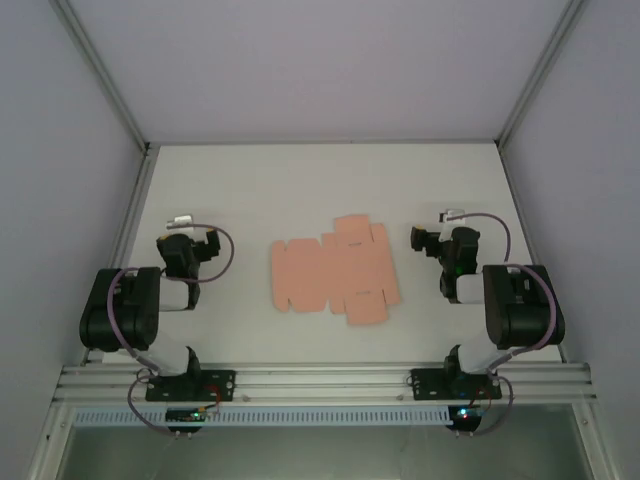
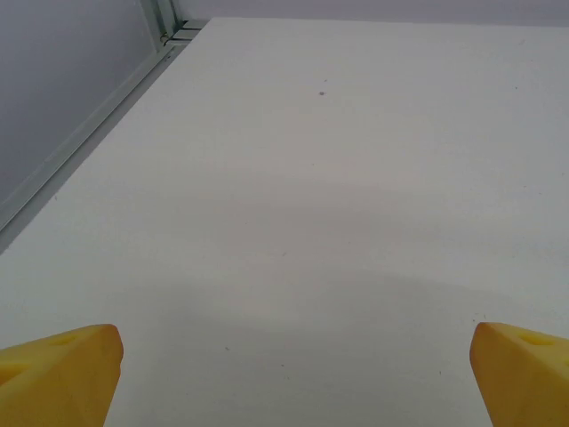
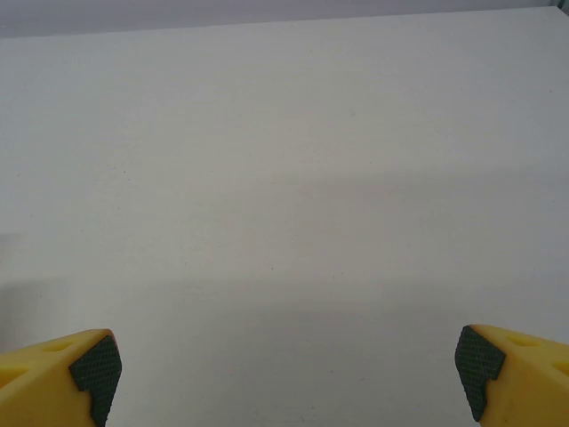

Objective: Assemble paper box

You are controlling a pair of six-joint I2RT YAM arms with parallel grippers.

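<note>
Left gripper (image 2: 295, 365) and right gripper (image 3: 286, 369) gape wide, empty; paper box (image 1: 334, 272) flat between

Flat on the white worktop (image 1: 300, 180), midway between left and right edges, closer to the near edge: salmon-pink die-cut card sheet (image 1: 320, 275). Well apart, toward the left edge, left gripper (image 2: 294, 356); toward the right edge, right gripper (image 3: 284, 356).

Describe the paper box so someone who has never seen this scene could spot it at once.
Start at the white table seen from above. Midway between the left arm and the right arm lies the paper box, an unfolded flat sheet. It alone is salmon-pink, a die-cut outline with small flaps jutting from its far and near edges.
</note>
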